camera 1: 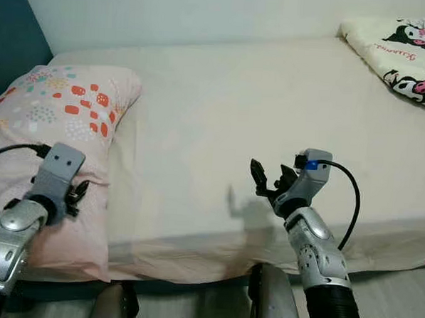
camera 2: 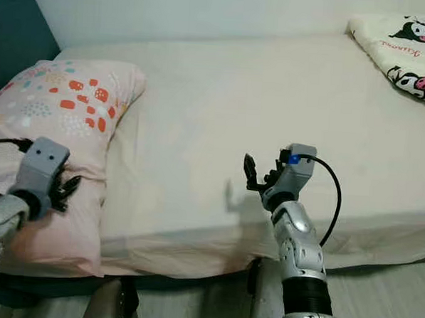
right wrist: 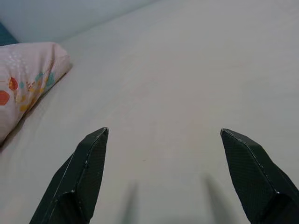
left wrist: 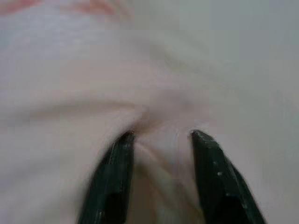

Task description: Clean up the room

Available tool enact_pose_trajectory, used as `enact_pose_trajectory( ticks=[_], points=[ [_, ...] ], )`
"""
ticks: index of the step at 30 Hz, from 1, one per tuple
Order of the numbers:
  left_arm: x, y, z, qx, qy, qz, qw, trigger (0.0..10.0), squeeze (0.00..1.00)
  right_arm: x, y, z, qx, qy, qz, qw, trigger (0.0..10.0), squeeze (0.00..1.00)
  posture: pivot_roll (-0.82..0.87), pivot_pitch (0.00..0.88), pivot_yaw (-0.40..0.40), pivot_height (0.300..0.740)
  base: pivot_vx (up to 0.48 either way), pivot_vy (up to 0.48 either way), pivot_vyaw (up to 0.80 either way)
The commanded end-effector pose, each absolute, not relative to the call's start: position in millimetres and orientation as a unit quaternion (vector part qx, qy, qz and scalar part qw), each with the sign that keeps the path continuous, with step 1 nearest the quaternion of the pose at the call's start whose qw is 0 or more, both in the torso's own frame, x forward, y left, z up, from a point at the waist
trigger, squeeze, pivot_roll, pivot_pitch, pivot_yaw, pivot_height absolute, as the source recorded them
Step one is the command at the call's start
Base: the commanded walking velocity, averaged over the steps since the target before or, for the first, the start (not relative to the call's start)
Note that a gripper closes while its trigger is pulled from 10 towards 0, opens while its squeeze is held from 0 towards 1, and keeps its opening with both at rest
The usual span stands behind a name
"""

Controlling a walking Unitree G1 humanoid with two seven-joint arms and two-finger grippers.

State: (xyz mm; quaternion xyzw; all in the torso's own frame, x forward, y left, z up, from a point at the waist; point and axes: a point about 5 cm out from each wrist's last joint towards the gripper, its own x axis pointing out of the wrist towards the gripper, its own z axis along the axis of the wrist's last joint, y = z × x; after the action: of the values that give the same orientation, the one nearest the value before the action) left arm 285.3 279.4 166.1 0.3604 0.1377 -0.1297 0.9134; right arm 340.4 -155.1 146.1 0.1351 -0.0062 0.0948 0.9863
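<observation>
A pink pillow (camera 1: 65, 116) with red, teal and yellow spots lies at the left end of the bed (camera 1: 237, 96), near its front edge. My left gripper (camera 1: 78, 193) presses into the pillow's near right side. In the left wrist view the black fingers (left wrist: 114, 177) pinch a bunched fold of the pink pillowcase (left wrist: 159, 154). My right gripper (camera 1: 270, 170) hovers open over the bare cream sheet near the front edge of the bed, holding nothing. In the right wrist view its fingertips (right wrist: 96, 154) stand wide apart, and the pillow (right wrist: 23, 84) lies beyond them.
A cream blanket (camera 1: 411, 48) with black and pink cartoon figures lies at the bed's far right corner. A white wall runs behind the bed, and a dark blue wall (camera 1: 12, 42) stands at the left. Grey floor (camera 1: 398, 297) lies before the bed.
</observation>
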Motion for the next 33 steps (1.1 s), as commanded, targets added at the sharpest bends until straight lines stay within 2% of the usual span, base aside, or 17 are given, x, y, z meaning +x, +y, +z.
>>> enact_pose_trajectory(
  ticks=[1,3,4,5,7,9,10,12,13,16,17,20,25,27,29,30,33],
  points=[
    [265.9,289.6,176.5,0.439,0.200,-0.235,0.844,10.0,1.00,340.2,-155.3,143.5,0.138,-0.003,0.094,0.986,10.0,0.00,-0.02,0.133,0.032,0.471,0.000,0.000,0.00],
    [265.9,289.6,176.5,0.439,0.200,-0.235,0.844,10.0,1.00,340.2,-155.3,143.5,0.138,-0.003,0.094,0.986,10.0,0.00,-0.02,0.133,0.032,0.471,0.000,0.000,0.00],
    [256.6,294.5,183.2,0.448,0.227,-0.267,0.823,10.0,1.00,340.3,-155.2,143.4,0.138,-0.003,0.094,0.986,10.0,0.00,-0.02,0.131,0.031,0.471,0.000,0.000,0.00],
    [256.6,294.5,183.2,0.448,0.227,-0.267,0.823,10.0,1.00,340.3,-155.2,143.4,0.138,-0.003,0.094,0.986,10.0,0.00,-0.02,0.131,0.031,0.471,0.000,0.000,0.00],
    [231.6,301.4,198.4,0.443,0.278,-0.344,0.780,10.0,1.00,340.1,-155.0,143.5,0.137,-0.002,0.095,0.986,10.0,0.00,-0.02,0.131,0.031,0.471,0.000,0.000,0.00],
    [216.7,303.3,208.1,0.431,0.314,-0.390,0.751,10.0,1.00,339.9,-155.3,143.6,0.137,-0.002,0.095,0.986,10.0,0.00,-0.03,0.132,0.028,0.471,0.000,0.000,0.00],
    [216.7,303.3,208.1,0.431,0.314,-0.390,0.751,10.0,1.00,339.9,-155.3,143.6,0.137,-0.002,0.095,0.986,10.0,0.00,-0.03,0.132,0.028,0.471,0.000,0.000,0.00],
    [207.4,310.0,209.0,0.433,0.359,-0.409,0.719,10.0,1.00,339.7,-157.2,143.7,0.135,-0.002,0.094,0.986,10.0,0.00,-0.03,0.133,0.027,0.471,0.000,0.000,0.00],
    [207.4,310.0,209.0,0.433,0.359,-0.409,0.719,10.0,1.00,339.7,-157.2,143.7,0.135,-0.002,0.094,0.986,10.0,0.00,-0.03,0.133,0.027,0.471,0.000,0.000,0.00],
    [200.0,323.8,194.8,0.451,0.422,-0.413,0.669,10.0,1.00,339.8,-158.6,143.7,0.134,-0.002,0.093,0.987,10.0,0.00,-0.03,0.134,0.022,0.471,0.000,0.000,0.00],
    [200.0,323.8,194.8,0.451,0.422,-0.413,0.669,10.0,1.00,339.8,-158.6,143.7,0.134,-0.002,0.093,0.987,10.0,0.00,-0.03,0.134,0.022,0.471,0.000,0.000,0.00],
    [192.1,328.8,178.3,0.450,0.465,-0.428,0.631,10.0,1.00,340.1,-157.7,144.0,0.133,-0.001,0.095,0.987,10.0,0.00,-0.03,0.135,0.018,0.471,0.000,0.000,0.00],
    [189.1,329.6,154.6,0.452,0.484,-0.428,0.616,10.0,1.00,339.9,-156.8,144.4,0.133,-0.001,0.096,0.987,10.0,0.00,-0.02,0.141,0.014,0.471,0.000,0.000,0.00],
    [205.7,328.1,121.5,0.512,0.453,-0.392,0.615,10.0,1.00,339.2,-155.7,143.3,0.133,0.001,0.097,0.986,10.0,0.00,-0.03,0.148,0.010,0.471,0.000,0.000,0.00],
    [205.7,328.1,121.5,0.512,0.453,-0.392,0.615,10.0,1.00,339.2,-155.7,143.3,0.133,0.001,0.097,0.986,10.0,0.00,-0.03,0.148,0.010,0.471,0.000,0.000,0.00],
    [235.2,321.1,102.0,0.583,0.393,-0.337,0.626,10.0,1.00,337.9,-154.0,142.6,0.131,0.003,0.100,0.986,10.0,0.00,-0.05,0.151,0.011,0.471,0.000,0.000,0.00],
    [247.2,319.8,98.8,0.607,0.371,-0.315,0.628,10.0,1.00,337.2,-154.2,142.2,0.129,0.004,0.101,0.986,10.0,0.00,-0.05,0.151,0.010,0.471,0.000,0.000,0.00]
  ],
)
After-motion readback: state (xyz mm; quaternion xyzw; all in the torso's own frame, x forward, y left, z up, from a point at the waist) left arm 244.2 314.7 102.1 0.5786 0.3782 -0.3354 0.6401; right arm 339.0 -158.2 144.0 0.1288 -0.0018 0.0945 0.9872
